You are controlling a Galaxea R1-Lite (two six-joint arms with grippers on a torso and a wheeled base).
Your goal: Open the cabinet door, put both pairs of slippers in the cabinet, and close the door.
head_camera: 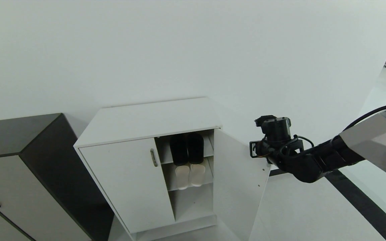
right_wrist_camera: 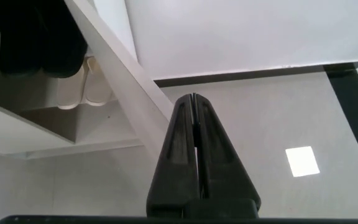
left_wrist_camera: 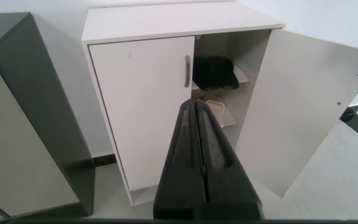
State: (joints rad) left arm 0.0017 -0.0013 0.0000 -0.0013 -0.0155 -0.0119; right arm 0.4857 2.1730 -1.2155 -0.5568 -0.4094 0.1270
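**Both pairs shelved, right door open**

Head view: I see the white cabinet (head_camera: 149,117) against the wall, its left door (head_camera: 129,184) shut and its right door (head_camera: 236,180) swung out towards me. The black slippers (head_camera: 187,149) lie on the upper shelf, and the white slippers (head_camera: 189,175) are on the shelf below. My right gripper (head_camera: 256,149) hangs just beside the open door's free edge, on its right. I cannot tell whether it touches the door. A dark cabinet (head_camera: 28,160) stands to the left of the white one.

Left wrist view: my left gripper (left_wrist_camera: 196,106) has its fingers pressed together on nothing. It is held well back from the cabinet, facing the closed door and its handle (left_wrist_camera: 188,70).

Right wrist view: the right gripper's fingers are also pressed together and empty, close to the door's edge. Both pairs of slippers sit in the cabinet beyond. A dark stripe (right_wrist_camera: 353,99) crosses the pale floor on the right.
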